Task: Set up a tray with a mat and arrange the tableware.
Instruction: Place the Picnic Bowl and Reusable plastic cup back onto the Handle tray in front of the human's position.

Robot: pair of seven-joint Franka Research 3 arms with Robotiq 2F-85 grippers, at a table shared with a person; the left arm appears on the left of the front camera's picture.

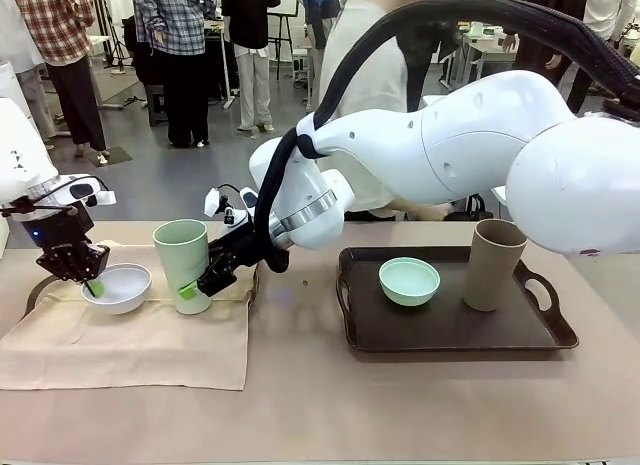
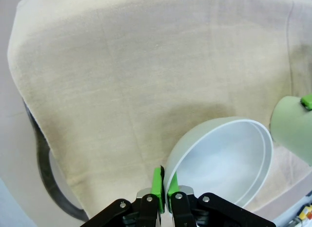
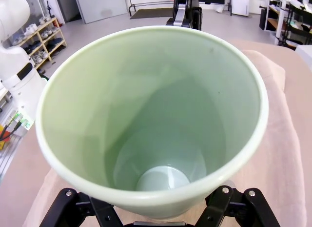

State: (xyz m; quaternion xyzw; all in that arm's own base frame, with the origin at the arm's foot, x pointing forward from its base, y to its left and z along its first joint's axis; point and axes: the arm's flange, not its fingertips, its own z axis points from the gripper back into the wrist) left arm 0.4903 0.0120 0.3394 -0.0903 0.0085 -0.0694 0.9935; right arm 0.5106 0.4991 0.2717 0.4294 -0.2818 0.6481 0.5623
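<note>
On the left, a beige mat (image 1: 140, 335) is draped over a dark tray whose rim (image 1: 33, 291) shows at its edge. A small white bowl (image 1: 120, 288) rests on the mat, and my left gripper (image 1: 92, 283) is shut on its near rim. In the left wrist view the green pads (image 2: 157, 183) pinch the bowl's rim (image 2: 219, 158) over the mat (image 2: 122, 80). My right gripper (image 1: 192, 287) is shut on the lower part of the tall pale-green tumbler (image 1: 182, 257), which stands beside the bowl. The tumbler's open mouth (image 3: 156, 119) rises between the right gripper's (image 3: 156, 210) fingers (image 3: 83, 207).
A second dark tray (image 1: 400, 335) at the right holds a small mint-green bowl (image 1: 409, 281) and a tall tan-brown tumbler (image 1: 493, 265). My right arm (image 1: 450, 145) stretches across the table's middle. A person in a white top (image 1: 360, 75) stands at the far side.
</note>
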